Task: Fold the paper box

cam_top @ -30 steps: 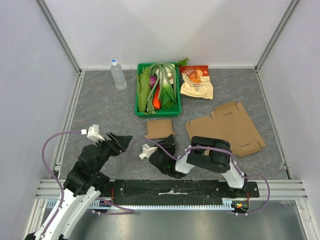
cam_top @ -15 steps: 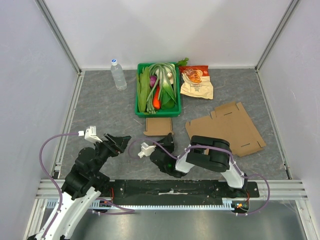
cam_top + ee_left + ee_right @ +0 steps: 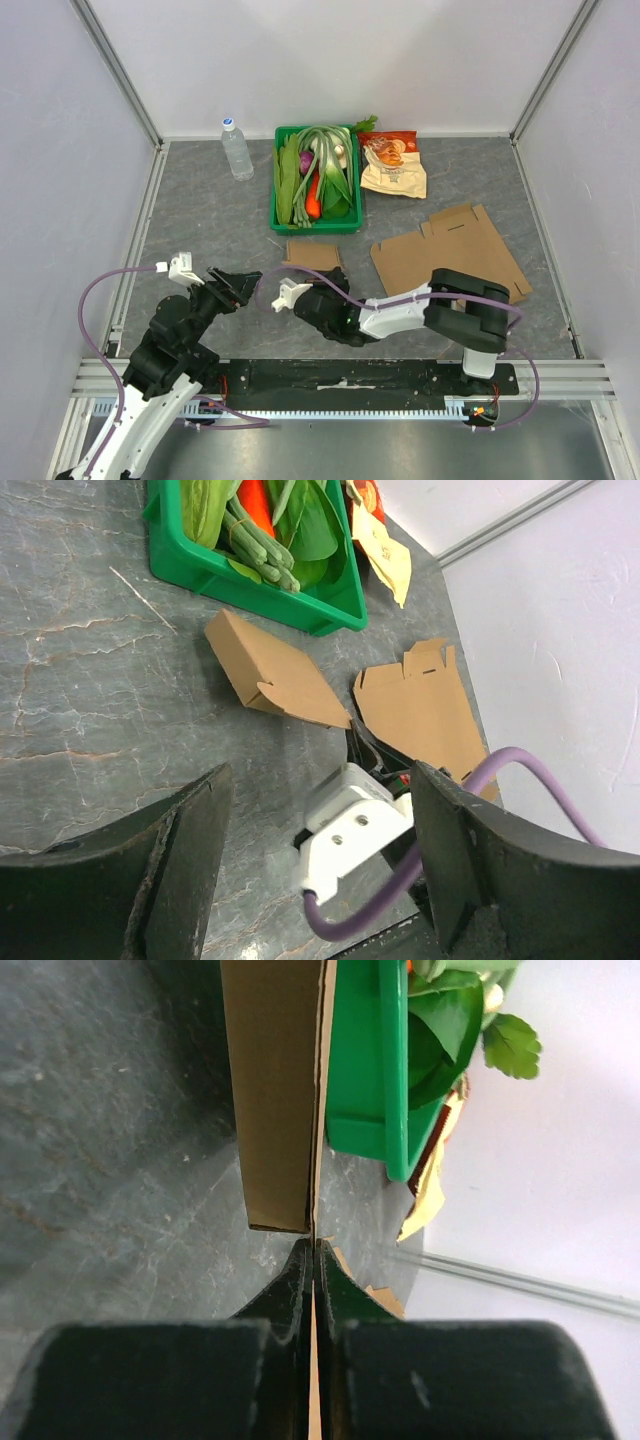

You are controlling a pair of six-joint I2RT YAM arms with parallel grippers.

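Two cardboard pieces: small box (image 3: 312,253) mid-frame, flat sheet (image 3: 450,258) to its right. Right gripper (image 3: 314,1250) pinched tight on the box's near edge. Left gripper (image 3: 245,280) wide open, holding nothing, lower left. One tray (image 3: 279,215), one bottle (image 3: 236,150), one bag (image 3: 393,165) up top.

You've got a water bottle (image 3: 237,148) upright at back-left, w/ a green crate (image 3: 315,227) of veg (image 3: 322,170) near it. Snack bag (image 3: 393,168) lies just beside crate's right wall.
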